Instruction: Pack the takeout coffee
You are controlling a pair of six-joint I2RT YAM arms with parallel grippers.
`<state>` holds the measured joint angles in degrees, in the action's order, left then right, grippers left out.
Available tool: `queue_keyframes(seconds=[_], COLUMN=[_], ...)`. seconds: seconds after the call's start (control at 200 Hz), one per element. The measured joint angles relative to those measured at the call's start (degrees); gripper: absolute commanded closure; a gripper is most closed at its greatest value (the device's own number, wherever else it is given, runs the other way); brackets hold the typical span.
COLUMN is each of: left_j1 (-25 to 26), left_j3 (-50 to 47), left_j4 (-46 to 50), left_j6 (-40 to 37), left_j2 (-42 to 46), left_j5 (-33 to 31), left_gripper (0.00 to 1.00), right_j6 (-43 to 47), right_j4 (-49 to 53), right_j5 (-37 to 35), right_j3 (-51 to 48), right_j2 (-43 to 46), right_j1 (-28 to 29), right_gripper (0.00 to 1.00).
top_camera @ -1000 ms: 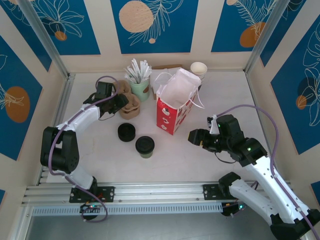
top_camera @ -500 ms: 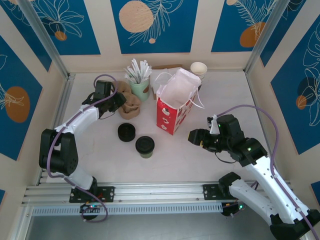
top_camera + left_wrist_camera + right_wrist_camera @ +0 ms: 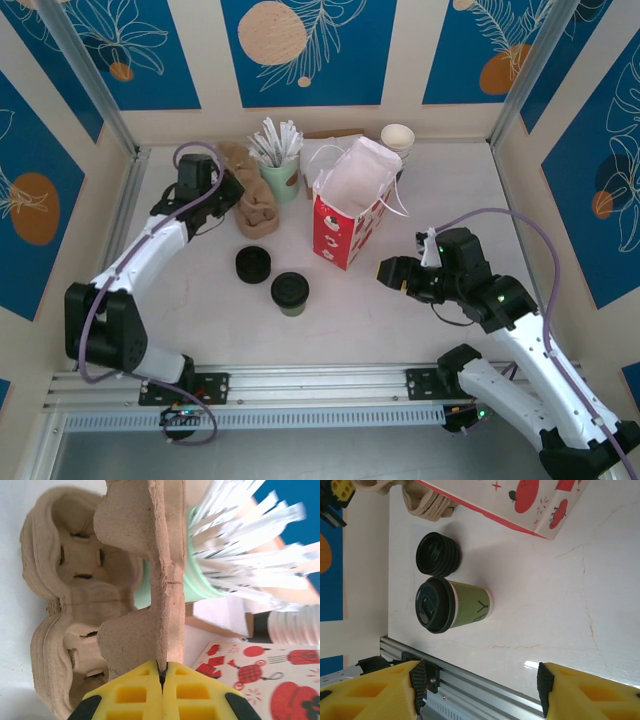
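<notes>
Right end effector (image 3: 388,274), agape and empty: upright takeout coffee (image 3: 290,293) leftward, nearer it; left end effector (image 3: 161,672) pinches pulp carrier (image 3: 159,570).

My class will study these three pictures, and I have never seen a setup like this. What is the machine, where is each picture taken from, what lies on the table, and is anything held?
These are two robot arms fixed at the near edge of a table, each ending in a two-finger gripper. One picture looks down from above. The other two come from cameras on the wrists, so each shows its own yellow fingers. On the table stand a red-and-white bag, a lidded coffee cup, a stack of black lids, a green cup of white sticks, a stack of pale cups and a pile of cup carriers. The left gripper is shut on one cup carrier. The right gripper is open and holds nothing; its camera faces the coffee cup.
</notes>
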<state>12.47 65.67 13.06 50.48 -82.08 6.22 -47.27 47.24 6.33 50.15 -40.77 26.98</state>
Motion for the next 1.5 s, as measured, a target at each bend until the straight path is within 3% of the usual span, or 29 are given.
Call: queue_keyframes(seconds=[0.375,0.48,0.65,0.9,1.24,1.5], left_j1=[-0.09,-0.15,-0.24,-0.2,0.24,1.86], left_j3=[5.97,7.23,7.1,-2.84,-12.83,-13.53], left_j4=[9.92,12.55,14.16,12.04,4.26,0.81], left_j6=[-4.76,-6.64,-8.04,-5.33,0.57,1.99], left_j2=[18.49,22.93,28.11,39.6,48.41,49.0], left_j5=[-0.98,3.89,17.66,32.48,39.78,40.98], left_gripper=[0.99,0.98,0.98,0.99,1.0,1.0], right_j6=[2.21,2.71,3.45,4.57,9.44,12.07], right_j4=[-4.46,-8.85,-18.18,-29.57,-35.36,-36.76], right_j5=[4.66,7.78,14.88,22.34,22.97,21.22], right_j3=[2.14,2.97,4.24,4.98,7.19,9.86], right_j2=[3.48,3.45,1.75,-2.56,-8.57,-12.59], right_j1=[-0.13,-0.13,-0.09,3.82,15.96,19.82], right_gripper=[0.37,0.37,0.36,0.36,0.36,0.36])
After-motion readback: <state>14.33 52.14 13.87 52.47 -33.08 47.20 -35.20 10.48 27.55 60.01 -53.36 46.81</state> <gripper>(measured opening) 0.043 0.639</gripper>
